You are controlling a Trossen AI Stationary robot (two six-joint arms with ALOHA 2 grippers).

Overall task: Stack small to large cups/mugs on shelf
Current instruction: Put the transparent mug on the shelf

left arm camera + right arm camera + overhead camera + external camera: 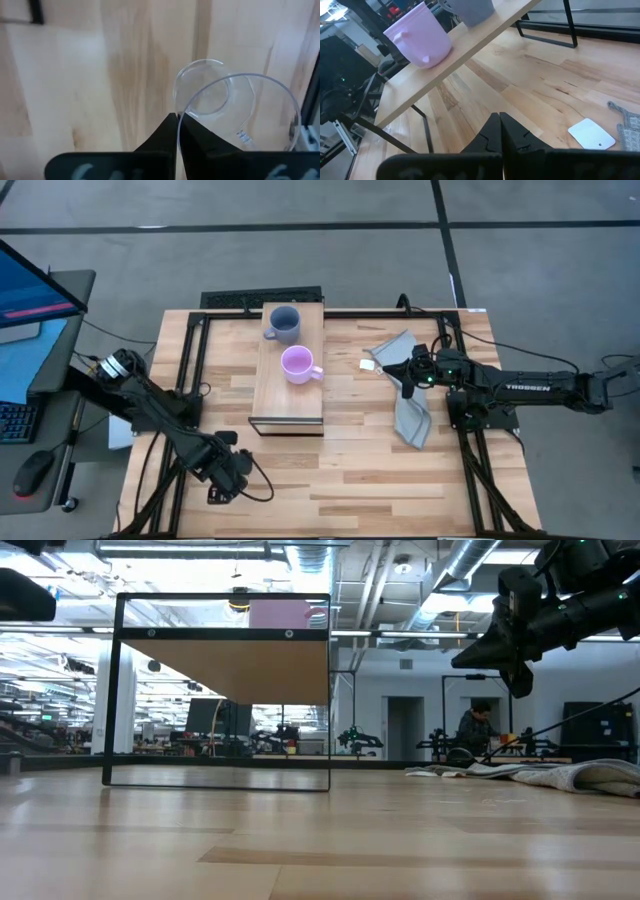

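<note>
Grey-blue mug (pixel 283 323) and lilac mug (pixel 299 365) already stand on the shelf (pixel 290 402) at centre frame, so the left gripper (pixel 177 131), lower left, pinches the clear cup (pixel 235 115) by its rim for stacking, while the right gripper (pixel 500 131) hovers mid-right, fingers together, empty.

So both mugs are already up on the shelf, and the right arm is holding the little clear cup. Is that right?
Almost. Both the grey-blue mug and the lilac mug do stand on the shelf, but the clear cup is held by the left gripper, as the left wrist view shows. The right gripper is shut on nothing, over the table by the grey cloth.
</note>
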